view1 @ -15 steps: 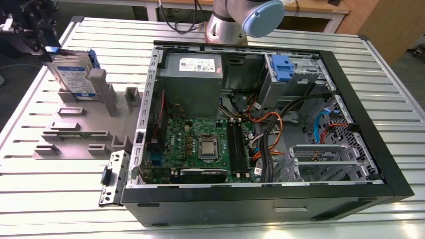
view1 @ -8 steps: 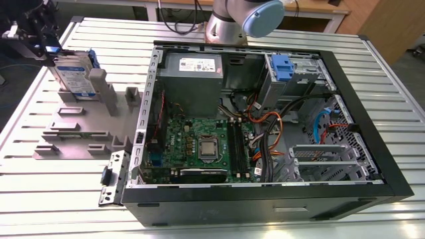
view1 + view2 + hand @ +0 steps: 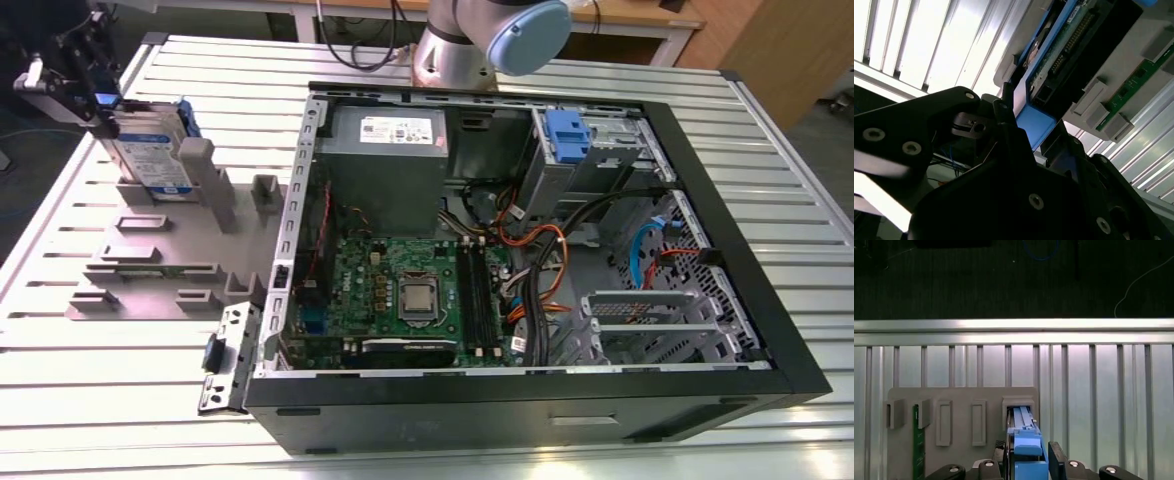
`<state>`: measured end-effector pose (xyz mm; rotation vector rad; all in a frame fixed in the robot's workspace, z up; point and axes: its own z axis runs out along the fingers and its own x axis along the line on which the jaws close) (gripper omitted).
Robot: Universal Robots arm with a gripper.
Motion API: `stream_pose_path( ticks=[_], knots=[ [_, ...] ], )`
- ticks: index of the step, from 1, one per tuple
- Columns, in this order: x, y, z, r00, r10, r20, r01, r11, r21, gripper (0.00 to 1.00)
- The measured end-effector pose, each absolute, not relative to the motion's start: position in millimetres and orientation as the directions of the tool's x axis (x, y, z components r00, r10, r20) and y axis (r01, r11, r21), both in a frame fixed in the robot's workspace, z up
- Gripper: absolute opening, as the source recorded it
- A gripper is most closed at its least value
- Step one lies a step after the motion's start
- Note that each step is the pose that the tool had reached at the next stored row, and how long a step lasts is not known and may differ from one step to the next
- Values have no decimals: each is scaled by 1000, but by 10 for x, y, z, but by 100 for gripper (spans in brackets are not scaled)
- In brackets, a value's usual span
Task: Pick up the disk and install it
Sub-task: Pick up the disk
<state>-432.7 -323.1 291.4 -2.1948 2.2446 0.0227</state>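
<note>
Clamping the upright disk (image 3: 1026, 437), gripper (image 3: 1029, 462) partly closed.

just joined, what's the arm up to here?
One robot arm is working on a disk install. Its gripper sits at the top edge of the disk, which stands upright in a slot of the grey holder on the slatted table, at the exterior view's left. The open PC case lies beside the holder; the disk is not in it yet.

pincer (image 3: 96, 106) @ disk (image 3: 150, 155) top | disk upright in gry rack (image 3: 147, 270) | PC case (image 3: 534, 410) open
</note>
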Motion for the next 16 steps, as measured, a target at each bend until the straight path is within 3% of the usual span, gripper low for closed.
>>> stream_pose_path(
  ticks=[16],
  knots=[
    [-4345,-3230,2867,3,-1000,-12,-1000,-3,-3,46]
  ],
)
